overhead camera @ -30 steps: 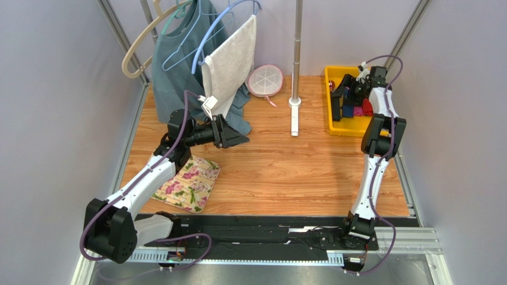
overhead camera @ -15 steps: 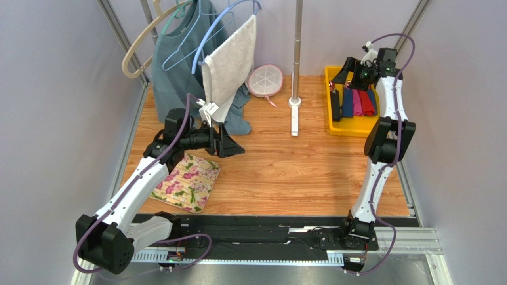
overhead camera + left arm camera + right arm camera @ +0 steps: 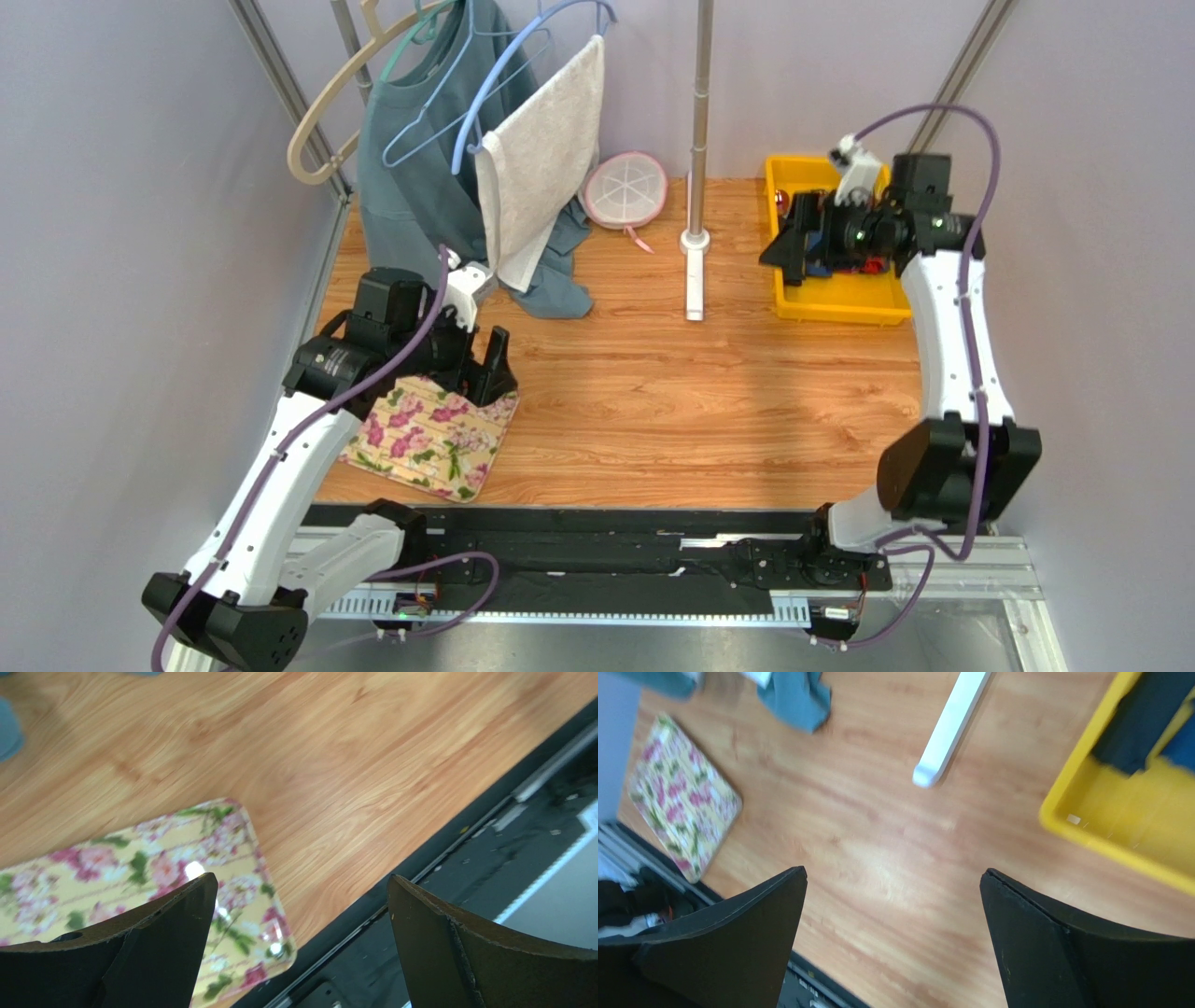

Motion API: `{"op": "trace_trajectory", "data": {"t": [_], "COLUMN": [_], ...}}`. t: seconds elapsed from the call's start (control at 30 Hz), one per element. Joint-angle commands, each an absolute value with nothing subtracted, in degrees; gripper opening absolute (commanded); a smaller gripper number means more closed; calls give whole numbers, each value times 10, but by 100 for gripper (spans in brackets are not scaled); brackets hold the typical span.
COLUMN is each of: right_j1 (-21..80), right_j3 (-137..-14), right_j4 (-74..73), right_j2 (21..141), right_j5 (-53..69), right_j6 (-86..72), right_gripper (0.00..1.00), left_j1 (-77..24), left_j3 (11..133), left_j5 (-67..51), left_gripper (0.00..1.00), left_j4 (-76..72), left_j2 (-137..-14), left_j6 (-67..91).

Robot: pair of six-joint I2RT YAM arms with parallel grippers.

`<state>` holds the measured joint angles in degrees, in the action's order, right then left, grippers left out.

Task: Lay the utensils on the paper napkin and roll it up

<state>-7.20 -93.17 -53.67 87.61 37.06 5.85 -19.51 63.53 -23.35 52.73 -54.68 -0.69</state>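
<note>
Jaws wide and empty, the left gripper (image 3: pixel 484 375) hovers over the floral mat (image 3: pixel 421 448), the right gripper (image 3: pixel 786 249) by the yellow bin (image 3: pixel 842 311) in the far-right corner of the table (image 3: pixel 673 406), rising away from it.

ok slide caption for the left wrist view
Open left claw above the corner of a yellow floral rectangular mat on a wooden table

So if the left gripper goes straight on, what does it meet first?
Probably the wooden table just off the corner of the floral mat. The left gripper points down there, open; depth is unclear, so one finger might catch the mat.
</note>
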Motion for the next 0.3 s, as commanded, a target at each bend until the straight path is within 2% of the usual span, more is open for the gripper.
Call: {"op": "trace_trajectory", "data": {"t": [0.0,0.13,0.27], "right_j1": [11,95,175], "right_j3": [-789,-687,-658], "right_j4": [-568,-535,-526], "right_j2": [777,712,677], "right_j5": [303,215,141], "right_j6": [120,115,110], "right_gripper": [100,100,100], "left_j1": [-192,-192,-192], "left_j3": [632,621,616], "left_j5": [-97,-44,-12], "left_gripper": [99,99,99], "left_j4": [570,546,538], "left_j2": [-530,-526,-512], "left_j6": [-63,-65,-59]}}
